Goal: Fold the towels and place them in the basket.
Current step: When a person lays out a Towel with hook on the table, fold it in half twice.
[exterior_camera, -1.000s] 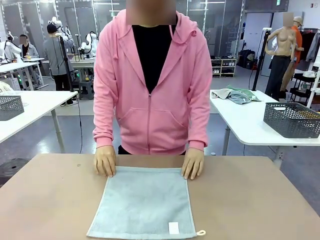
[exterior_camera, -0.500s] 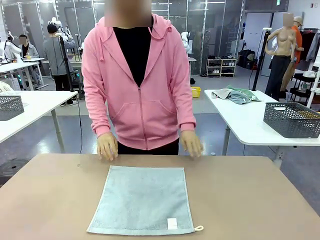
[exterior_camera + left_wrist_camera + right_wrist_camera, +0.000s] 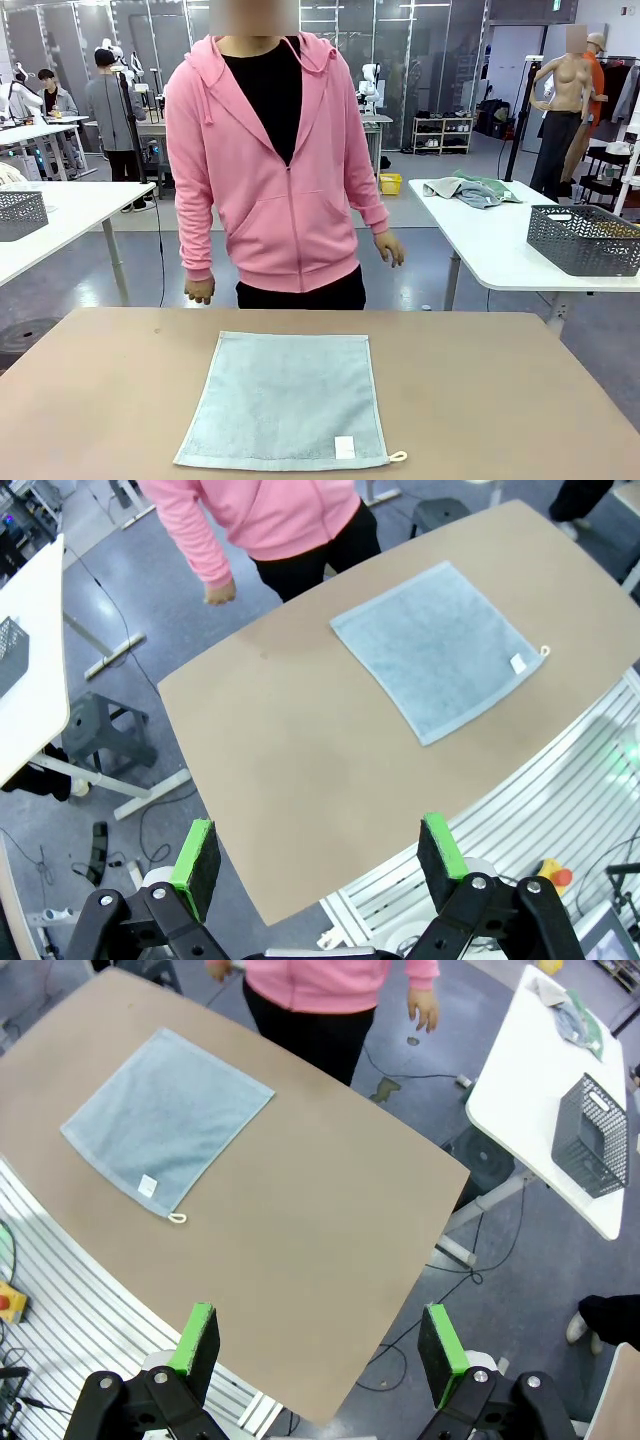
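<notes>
**A:** What does the front view give you?

**B:** A light blue-grey rectangular terry towel (image 3: 285, 400) lies flat and unfolded on the brown tabletop (image 3: 500, 380). Its small white loop (image 3: 399, 457) is at the near corner on my right. The person in the pink hoodie (image 3: 275, 180) stands at the far edge, both hands clear of the cloth. A dark grey wire-mesh basket (image 3: 585, 238) sits on the white side table (image 3: 480, 235), well apart from the towel.

**A:** And your left wrist camera?

**B:** My left gripper (image 3: 318, 850) hangs high over the table's near edge, jaws spread wide, with nothing between the green pads. The towel lies far below, untouched.

**A:** The right one?

**B:** Much the same. My right gripper (image 3: 318, 1340) is released and empty, well above the tabletop. The basket is off to one side on its own table.

**A:** What could go wrong from here?

**B:** I judge that folding hasn't begun. Soft cloth may slip if I pinch too little of an edge. It may drag and bunch if one arm lifts ahead of the other. The person is close, so a hand could reach into my path. That basket also looks beyond easy reach.
</notes>
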Robot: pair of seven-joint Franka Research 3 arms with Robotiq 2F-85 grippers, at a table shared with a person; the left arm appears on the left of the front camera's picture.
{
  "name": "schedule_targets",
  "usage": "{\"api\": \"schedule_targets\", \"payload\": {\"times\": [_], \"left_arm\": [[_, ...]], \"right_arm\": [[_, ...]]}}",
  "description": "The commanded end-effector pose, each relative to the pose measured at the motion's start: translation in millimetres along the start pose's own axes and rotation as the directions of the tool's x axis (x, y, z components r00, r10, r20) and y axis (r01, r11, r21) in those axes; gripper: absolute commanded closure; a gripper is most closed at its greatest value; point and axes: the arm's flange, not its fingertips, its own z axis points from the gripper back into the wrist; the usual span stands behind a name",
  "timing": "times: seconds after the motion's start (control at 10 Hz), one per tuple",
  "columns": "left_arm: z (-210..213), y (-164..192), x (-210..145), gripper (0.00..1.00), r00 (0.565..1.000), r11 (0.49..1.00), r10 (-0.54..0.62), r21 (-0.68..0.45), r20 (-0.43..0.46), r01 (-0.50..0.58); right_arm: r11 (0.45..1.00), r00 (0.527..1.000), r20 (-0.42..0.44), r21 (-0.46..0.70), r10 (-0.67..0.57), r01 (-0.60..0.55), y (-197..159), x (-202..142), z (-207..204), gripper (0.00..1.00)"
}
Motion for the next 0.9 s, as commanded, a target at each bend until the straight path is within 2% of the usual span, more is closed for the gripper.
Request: {"api": "schedule_targets", "payload": {"times": [0.0, 0.1, 0.2, 0.3, 0.4, 0.5, 0.6, 0.7, 0.8], "left_arm": [[-9, -27, 16, 0.00, 0.981, 0.981, -0.193, -0.028, -0.015, 0.192], [-30, -46, 27, 0.00, 0.956, 0.957, -0.287, -0.063, -0.061, 0.284], [-50, -63, 32, 0.00, 0.932, 0.931, -0.356, -0.114, -0.062, 0.348], [-68, -75, 33, 0.00, 0.893, 0.894, -0.442, -0.126, -0.084, 0.430], [-84, -86, 33, 0.00, 0.842, 0.842, -0.533, -0.151, -0.084, 0.517], [-108, -99, 27, 0.00, 0.785, 0.786, -0.611, -0.191, -0.101, 0.588], [-136, -113, 20, 0.00, 0.755, 0.745, -0.652, -0.241, -0.072, 0.621], [-155, -125, 14, 0.00, 0.723, 0.713, -0.687, -0.264, -0.078, 0.649], [-168, -135, 8, 0.00, 0.711, 0.703, -0.696, -0.289, -0.096, 0.650]], "right_arm": [[0.975, 0.975, -0.039, 0.046, 0.219, -0.217, 36, 16, -14, 0.00], [0.944, 0.943, -0.066, 0.060, 0.327, -0.323, 58, 24, -29, 0.00], [0.926, 0.927, -0.061, 0.111, 0.370, -0.362, 76, 29, -47, 0.00], [0.886, 0.885, -0.092, 0.128, 0.457, -0.445, 92, 29, -66, 0.00], [0.841, 0.844, -0.081, 0.176, 0.531, -0.512, 108, 28, -79, 0.00], [0.776, 0.778, -0.083, 0.195, 0.623, -0.600, 125, 26, -96, 0.00], [0.718, 0.728, -0.064, 0.245, 0.682, -0.652, 141, 24, -115, 0.00], [0.688, 0.702, -0.063, 0.277, 0.710, -0.671, 152, 21, -130, 0.00], [0.673, 0.690, -0.069, 0.308, 0.721, -0.672, 165, 16, -141, 0.00]]}}
